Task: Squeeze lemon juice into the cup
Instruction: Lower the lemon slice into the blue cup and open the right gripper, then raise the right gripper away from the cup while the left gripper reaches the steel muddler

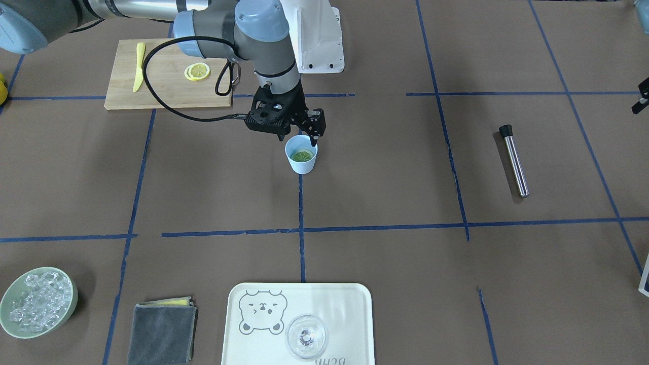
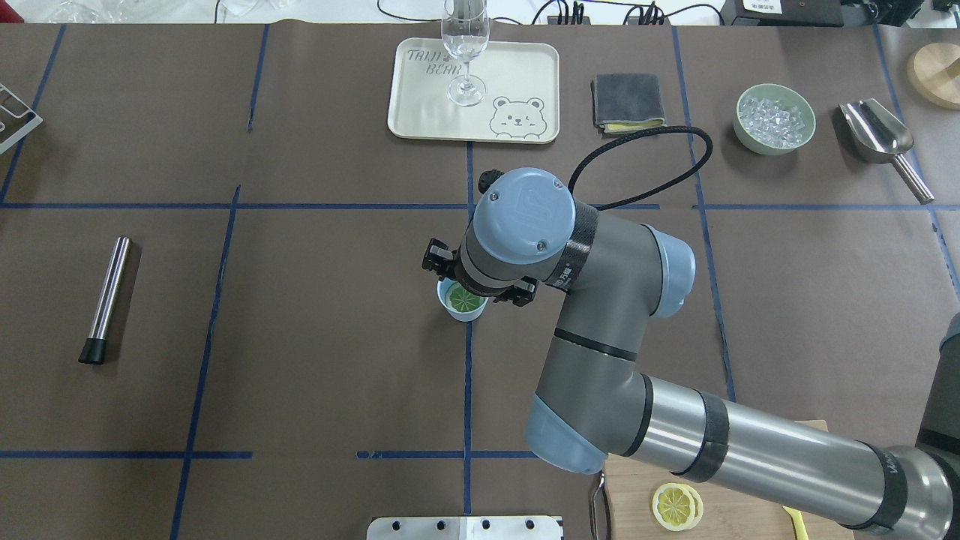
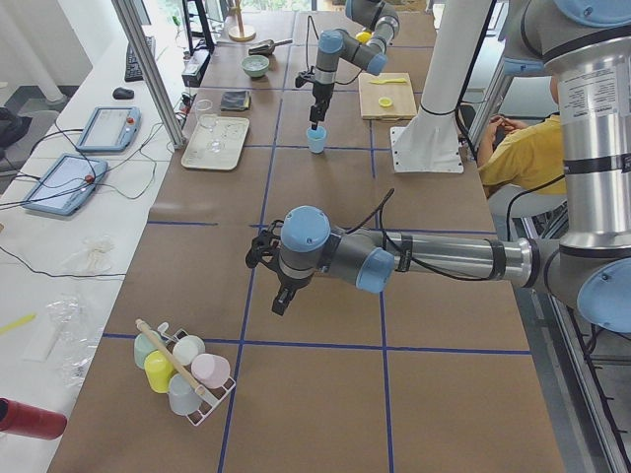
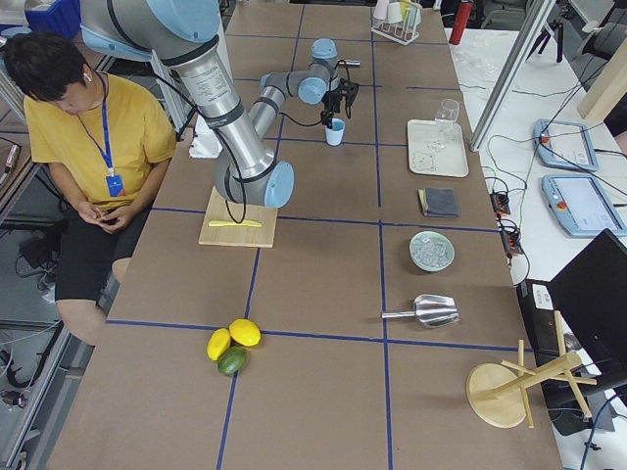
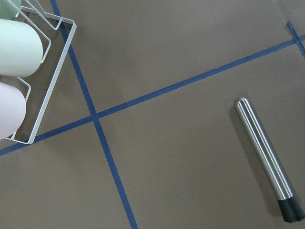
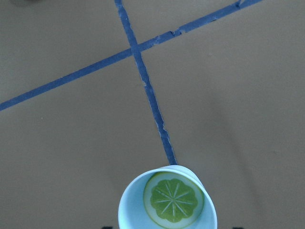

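Within the cup (image 6: 131, 210) rim lies the lemon (image 6: 174, 199).

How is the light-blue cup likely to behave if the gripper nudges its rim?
The cup looks like thin plastic with only a lemon slice visible inside, so it is probably light and easily slid. It tapers to a narrower base, so a rim push may tip it. Its smooth wall could slip.

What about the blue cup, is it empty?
No, a lemon slice lies flat inside the cup.
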`<state>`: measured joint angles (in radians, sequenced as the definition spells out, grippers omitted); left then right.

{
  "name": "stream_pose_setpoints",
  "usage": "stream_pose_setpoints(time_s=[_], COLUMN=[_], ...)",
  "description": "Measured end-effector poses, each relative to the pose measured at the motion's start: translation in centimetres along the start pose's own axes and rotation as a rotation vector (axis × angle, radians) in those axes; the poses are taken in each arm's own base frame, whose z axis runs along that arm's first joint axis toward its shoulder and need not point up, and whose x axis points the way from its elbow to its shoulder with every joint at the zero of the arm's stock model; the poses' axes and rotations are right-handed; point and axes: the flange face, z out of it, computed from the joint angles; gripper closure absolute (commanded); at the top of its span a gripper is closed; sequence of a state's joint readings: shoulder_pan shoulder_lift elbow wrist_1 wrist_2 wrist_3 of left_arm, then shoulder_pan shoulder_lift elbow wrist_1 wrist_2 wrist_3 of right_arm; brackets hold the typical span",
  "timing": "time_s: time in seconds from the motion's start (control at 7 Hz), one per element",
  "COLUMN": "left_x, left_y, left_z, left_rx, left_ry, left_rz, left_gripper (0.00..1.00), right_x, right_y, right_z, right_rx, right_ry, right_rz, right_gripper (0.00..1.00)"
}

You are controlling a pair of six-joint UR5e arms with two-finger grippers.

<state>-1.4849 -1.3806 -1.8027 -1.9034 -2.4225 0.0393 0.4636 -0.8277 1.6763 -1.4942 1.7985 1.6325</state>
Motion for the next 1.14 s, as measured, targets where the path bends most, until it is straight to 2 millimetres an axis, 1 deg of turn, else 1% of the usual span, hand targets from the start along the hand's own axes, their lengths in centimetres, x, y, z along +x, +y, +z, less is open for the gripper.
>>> stream_pose_setpoints(time_s=[0.14,0.29,0.43,0.57,0.71,0.86,1.0,1.14], left_x=[0.0,0.0,0.0,1.3,3.2,4.5,5.6,7.0], left_y=[-0.1,-0.3,-0.3,-1.0,-1.8,-2.2,-2.4,-2.7], left_z=[0.1,0.5,1.5,3.7,6.5,8.2,9.7,11.3], left_rx=[-0.002,-0.003,-0.013,-0.045,-0.074,-0.070,-0.063,-0.063], left_ry=[0.000,0.000,0.005,0.010,0.007,0.007,0.020,0.035], left_rz=[-0.047,-0.123,-0.203,-0.263,-0.287,-0.276,-0.243,-0.218], left_gripper=[0.00,0.00,0.00,0.00,0.00,0.00,0.00,0.00], right_x=[0.0,0.1,1.3,4.0,7.1,10.2,12.9,15.0], right_y=[0.1,0.1,-0.5,-1.5,-2.7,-4.1,-5.5,-6.6], right_z=[-0.2,-0.7,-1.9,-3.4,-5.0,-6.3,-7.1,-7.6], right_rx=[-0.004,-0.018,-0.037,-0.045,-0.048,-0.055,-0.063,-0.063], right_ry=[-0.004,-0.011,-0.023,-0.034,-0.039,-0.035,-0.024,-0.011], right_rz=[-0.002,-0.004,-0.005,-0.017,-0.049,-0.075,-0.096,-0.116], right_gripper=[0.10,0.08,0.07,0.06,0.01,0.01,0.00,0.00])
